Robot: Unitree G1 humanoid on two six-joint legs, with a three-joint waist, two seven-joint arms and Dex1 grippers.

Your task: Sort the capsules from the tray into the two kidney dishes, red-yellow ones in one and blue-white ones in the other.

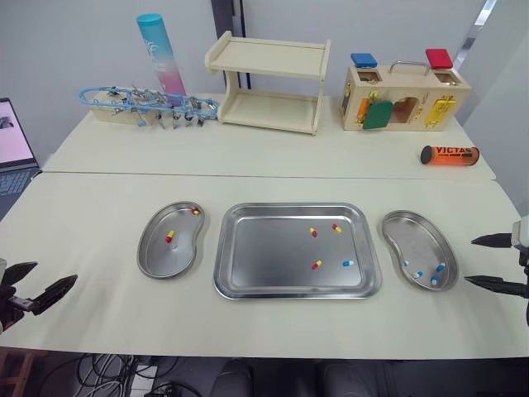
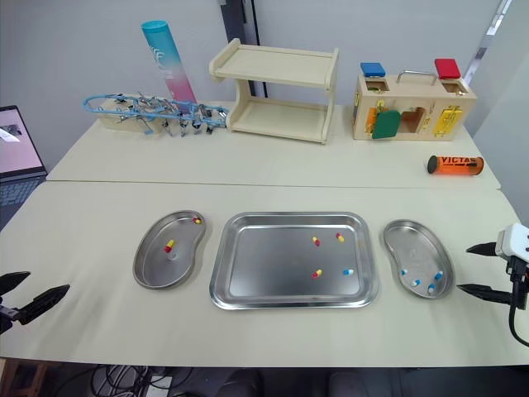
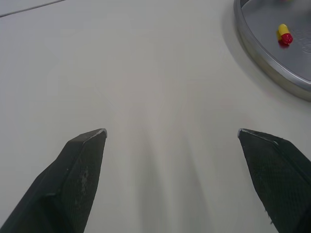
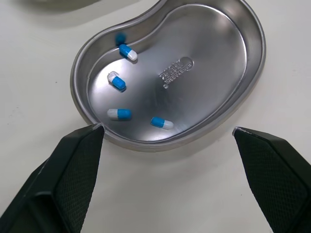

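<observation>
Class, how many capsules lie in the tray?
4, in the tray, right half: two red-yellow capsules toward the back, a third nearer the front, a blue-white capsule beside it.

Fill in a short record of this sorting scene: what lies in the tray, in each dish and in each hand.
tray: three red-yellow capsules, one blue-white capsule
left dish: two sorted red-yellow capsules
right dish: four sorted blue-white capsules
left hand: open, empty, apart from the left dish
right hand: open, empty, beside the right dish
</observation>
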